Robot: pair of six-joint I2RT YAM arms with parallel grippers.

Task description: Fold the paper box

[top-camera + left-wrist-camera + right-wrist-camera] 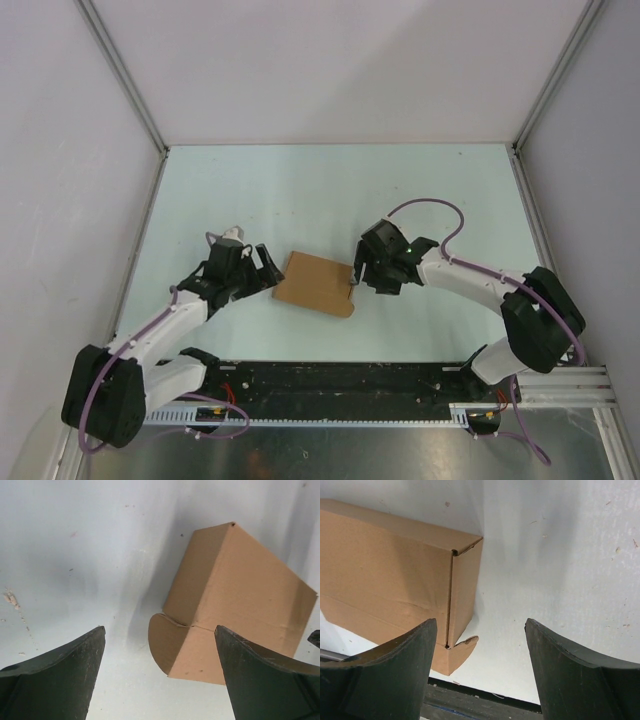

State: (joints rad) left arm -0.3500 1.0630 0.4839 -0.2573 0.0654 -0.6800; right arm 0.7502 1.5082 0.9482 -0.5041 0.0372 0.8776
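One paper box (315, 284) flat, long axis left-right, slightly skewed.

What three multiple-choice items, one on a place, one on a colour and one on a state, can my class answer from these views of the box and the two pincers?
1. Where does the paper box lie on the table?
A. Between the two pincers.
B. Against the far wall.
C. On top of an arm's base.

2. What colour is the paper box?
A. White.
B. Black.
C. Brown.

3. How do the left pincer and the right pincer stand?
A. Both shut on nothing.
B. Both open.
C. The left shut on the box.

Answers:
1 A: the top view shows it in the gap between them.
2 C: it is plain brown cardboard in every view.
3 B: each wrist view shows its jaws spread wide with nothing clamped.
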